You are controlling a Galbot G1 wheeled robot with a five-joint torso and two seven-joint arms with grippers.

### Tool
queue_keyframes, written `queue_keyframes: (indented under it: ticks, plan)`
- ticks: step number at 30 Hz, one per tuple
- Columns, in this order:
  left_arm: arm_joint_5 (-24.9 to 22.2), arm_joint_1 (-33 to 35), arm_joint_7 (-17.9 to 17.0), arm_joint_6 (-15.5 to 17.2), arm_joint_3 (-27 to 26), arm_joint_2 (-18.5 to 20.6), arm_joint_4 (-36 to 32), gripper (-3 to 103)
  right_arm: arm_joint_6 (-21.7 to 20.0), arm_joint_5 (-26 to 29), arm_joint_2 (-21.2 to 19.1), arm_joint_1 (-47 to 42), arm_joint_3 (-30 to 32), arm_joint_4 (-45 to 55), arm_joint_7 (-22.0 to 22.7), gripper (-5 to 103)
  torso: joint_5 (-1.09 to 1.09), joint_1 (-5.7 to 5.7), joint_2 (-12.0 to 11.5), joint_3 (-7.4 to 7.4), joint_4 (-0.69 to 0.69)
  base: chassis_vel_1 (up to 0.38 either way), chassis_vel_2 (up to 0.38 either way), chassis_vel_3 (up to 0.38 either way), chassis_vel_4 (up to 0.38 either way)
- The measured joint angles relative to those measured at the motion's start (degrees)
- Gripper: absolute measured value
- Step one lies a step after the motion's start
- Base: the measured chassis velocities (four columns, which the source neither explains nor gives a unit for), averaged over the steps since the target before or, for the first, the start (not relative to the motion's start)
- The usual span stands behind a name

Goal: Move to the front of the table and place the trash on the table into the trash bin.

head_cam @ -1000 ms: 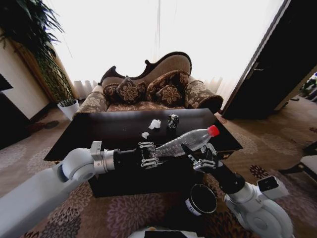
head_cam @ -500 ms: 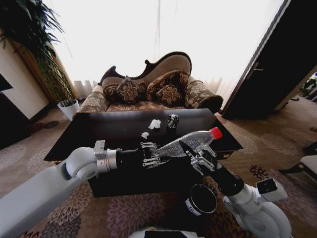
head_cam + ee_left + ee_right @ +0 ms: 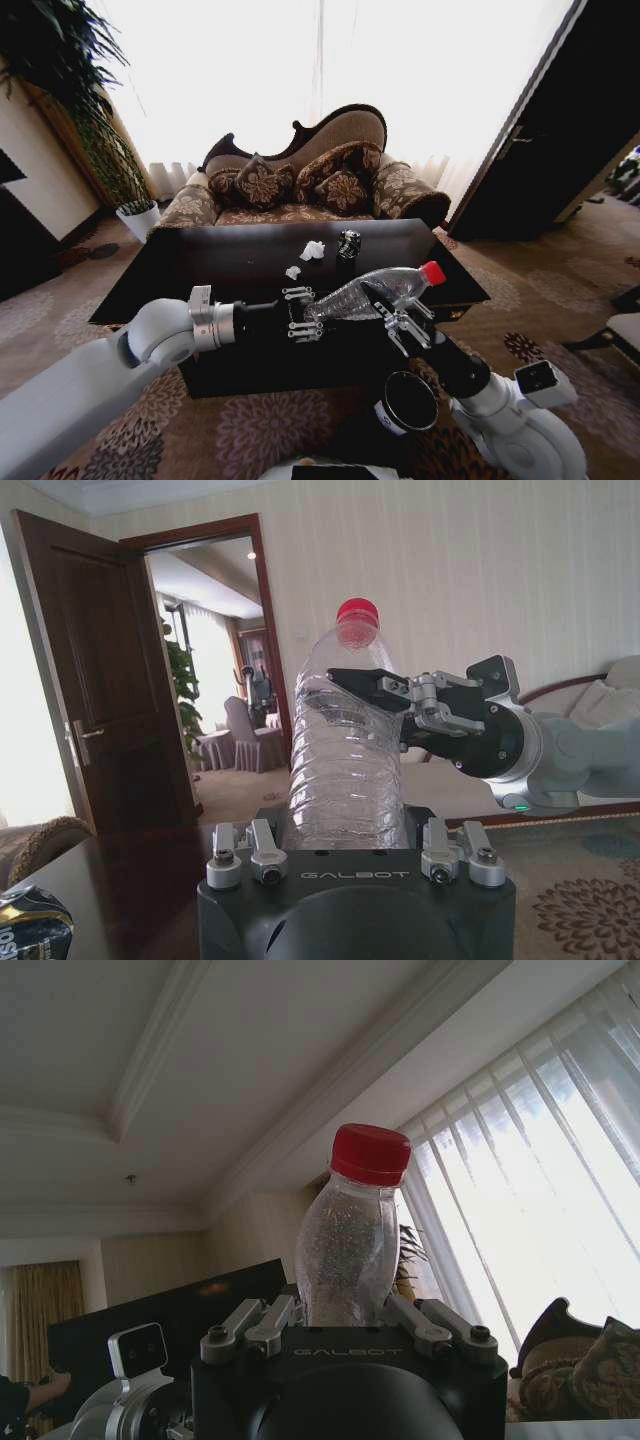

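Note:
A clear plastic bottle [image 3: 365, 293] with a red cap [image 3: 432, 272] hangs over the front edge of the black table [image 3: 200, 265]. My left gripper [image 3: 300, 312] is opening around its base end. My right gripper [image 3: 400, 312] is shut on its upper part, below the cap. In the left wrist view the bottle [image 3: 348, 770] rises out of my own fingers, with the right gripper [image 3: 385, 690] clamped on it. Trash lies on the table: two white paper wads [image 3: 313, 250] [image 3: 293, 271] and a crushed dark can [image 3: 349, 243]. The black trash bin [image 3: 408, 402] stands on the carpet under my right arm.
A patterned sofa [image 3: 300, 180] with cushions stands behind the table. A white plant pot [image 3: 138, 218] sits at the far left by the curtain. A dark open door [image 3: 560, 130] is at the right. Patterned carpet runs around the table's front.
My right gripper shut on the bottle near the cap. The cap end dipped slightly. The left gripper began to open and barely moved.

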Motion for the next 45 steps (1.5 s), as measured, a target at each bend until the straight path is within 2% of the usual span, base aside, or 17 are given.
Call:
queue_keyframes:
  ticks: [1,2,5,10,11,12,14,18,19,22,24,27,29,31,38,43,45]
  plan:
    - [0.0,0.4,0.0,0.0,-0.4,0.0,-0.1,61,0.1,-0.1,0.0,-0.1,0.1,0.0,-0.1,26,0.00,0.00,0.0,0.00,0.00,0.000,0.000,0.000,0.000]
    - [0.0,0.4,0.0,0.0,-0.4,0.0,-0.1,61,0.1,-0.1,0.0,-0.1,0.1,0.0,-0.1,26,0.00,0.00,0.0,0.00,0.00,0.000,0.000,0.000,0.000]
    - [-0.3,2.0,0.0,0.0,-2.1,0.1,-0.7,77,0.7,-0.5,0.0,-0.4,0.8,-0.7,-0.4,26,0.00,0.00,0.0,0.00,0.00,0.000,0.000,0.000,0.000]
    - [-0.8,3.9,0.2,0.0,-5.3,-0.2,-1.1,88,1.8,-1.6,0.4,-0.5,1.9,-2.8,-1.2,26,0.00,0.00,0.0,0.00,0.00,0.000,0.000,0.000,0.000]
    - [-1.4,5.4,0.3,0.0,-7.5,-0.5,-1.3,97,2.4,-2.3,0.7,-0.6,2.4,-4.2,-1.5,26,0.00,0.00,0.0,0.00,0.00,0.000,0.000,0.000,0.000]
    - [-1.7,6.6,0.4,0.0,-9.2,-0.8,-1.4,99,2.8,-2.7,0.9,-0.7,2.8,-5.0,-1.6,26,0.00,0.00,0.0,0.00,0.00,0.000,0.000,0.000,0.000]
    - [-1.9,7.6,0.4,0.0,-10.7,-1.1,-1.5,99,3.2,-3.0,1.0,-0.9,3.1,-5.6,-1.8,26,0.01,0.00,0.0,0.00,0.00,0.000,0.000,0.000,0.000]
    - [-2.7,12.6,-0.8,-0.1,-18.4,-4.0,-1.0,100,5.5,-6.2,2.5,-2.6,5.2,-7.6,-3.5,26,0.00,0.00,0.0,0.00,0.00,0.000,0.000,0.000,0.000]
    - [-2.7,12.6,-0.8,-0.1,-18.4,-4.0,-1.0,100,5.5,-6.2,2.5,-2.6,5.2,-7.6,-3.5,26,0.00,0.00,0.0,0.00,0.00,0.000,0.000,0.000,0.000]
    - [-5.4,14.7,-5.1,0.6,-24.9,-8.2,0.8,100,8.4,-11.0,4.8,-5.0,5.9,-8.6,-5.8,26,-0.01,0.00,0.0,0.00,0.00,0.000,0.000,0.000,0.000]
    - [-5.7,14.9,-5.8,0.7,-25.7,-8.7,1.2,100,8.9,-11.9,5.1,-5.5,6.0,-8.9,-6.4,26,-0.01,0.00,0.0,0.00,0.00,0.000,0.000,0.000,0.000]
    - [-8.8,18.1,-10.4,2.0,-32.3,-11.1,3.2,100,12.4,-18.5,5.9,-6.9,5.1,-11.0,-8.6,26,-0.01,0.00,0.0,0.00,-0.04,0.000,0.000,0.000,0.000]
    - [-9.9,19.6,-11.1,2.3,-34.5,-11.6,3.2,100,12.8,-20.0,5.5,-6.8,4.5,-11.5,-8.6,26,0.00,0.00,0.0,0.00,-0.04,0.000,0.000,0.000,0.000]
    - [-12.0,24.9,-12.4,2.7,-41.9,-13.9,3.3,100,14.3,-24.8,3.9,-5.8,2.8,-13.6,-8.2,26,0.00,0.00,0.0,0.00,0.07,0.000,0.000,0.000,0.000]
    - [-12.9,26.5,-13.2,3.3,-45.2,-17.6,4.1,100,18.8,-30.8,3.8,-6.3,4.1,-17.9,-7.9,26,-0.01,0.00,0.0,0.00,-0.01,0.000,0.000,0.000,0.000]
    - [-13.6,26.2,-13.2,3.4,-47.1,-18.7,4.2,100,21.8,-33.9,3.3,-5.6,4.8,-26.2,-8.2,26,0.01,0.00,0.0,0.00,0.00,0.000,0.000,0.000,0.000]
    - [-15.0,26.1,-13.3,3.6,-49.5,-18.7,4.3,100,23.3,-34.9,3.2,-4.0,4.1,-33.6,-8.2,26,0.01,0.00,0.0,0.00,-0.01,0.000,0.000,0.000,0.000]
